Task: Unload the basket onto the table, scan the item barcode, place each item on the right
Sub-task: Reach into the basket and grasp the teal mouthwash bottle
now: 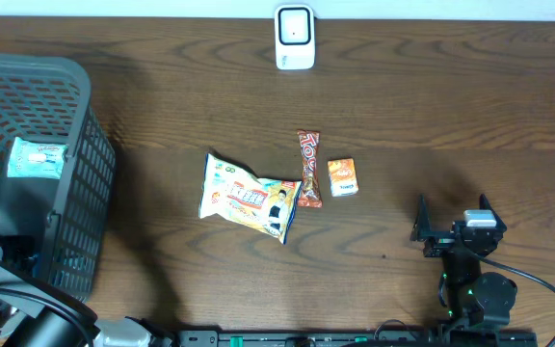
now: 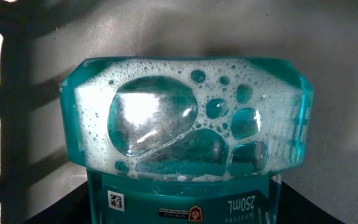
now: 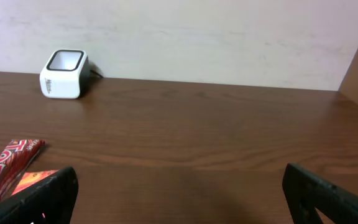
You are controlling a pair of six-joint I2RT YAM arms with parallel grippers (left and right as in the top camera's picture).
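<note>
Dark plastic mesh basket at left contains teal liquid bottle; right of it lie foil snack bag, candy bar, orange carton.

One scanner stands far, and one basket sits left with one teal bottle inside. Three snacks lie mid-table: one bag, one bar, one small box.

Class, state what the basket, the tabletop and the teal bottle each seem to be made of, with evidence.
Basket: likely matte dark-grey plastic, moulded lattice walls. Tabletop: wood or wood-look laminate, brown grain, faint sheen. Teal bottle: glossy see-through plastic, probably; foamy liquid shows through.
</note>
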